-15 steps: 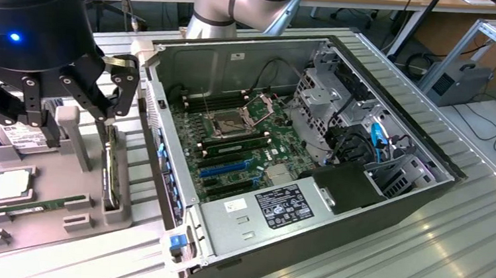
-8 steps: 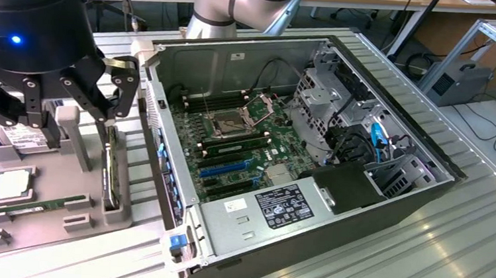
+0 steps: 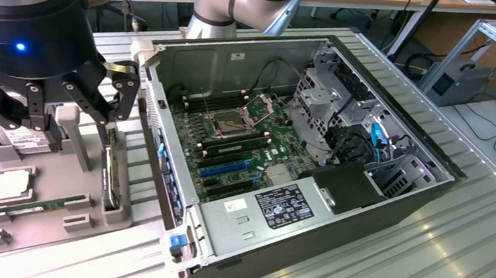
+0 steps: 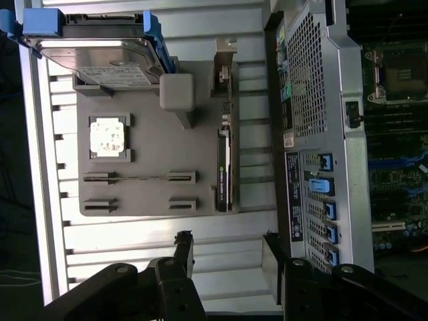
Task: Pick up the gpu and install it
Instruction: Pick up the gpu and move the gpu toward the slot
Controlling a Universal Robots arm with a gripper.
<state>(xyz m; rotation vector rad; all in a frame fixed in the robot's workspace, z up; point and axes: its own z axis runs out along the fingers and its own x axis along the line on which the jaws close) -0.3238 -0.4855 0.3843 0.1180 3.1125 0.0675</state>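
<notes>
The gpu [image 4: 224, 164] is a thin dark card standing on edge in a slot of the grey holder block [image 4: 147, 144], its pale metal bracket at one end. In the exterior view the gpu [image 3: 113, 168] stands along the holder's side nearest the computer case. My gripper [image 3: 63, 118] hangs above the holder, just off the card's end away from the bracket. Its two black fingers [image 4: 184, 247] stand wide apart with nothing between them, and the card lies in line with the gap of the gripper [image 4: 227, 251]. The gripper is open and apart from the card.
The open computer case [image 3: 421, 192] lies to the exterior view's right of the holder, with the motherboard [image 3: 239, 145] and its blue slots [image 3: 224, 167] exposed. The holder also carries a hard drive [image 4: 107, 57] in a blue frame, a processor chip [image 4: 108, 137] and a memory stick [image 4: 140, 177].
</notes>
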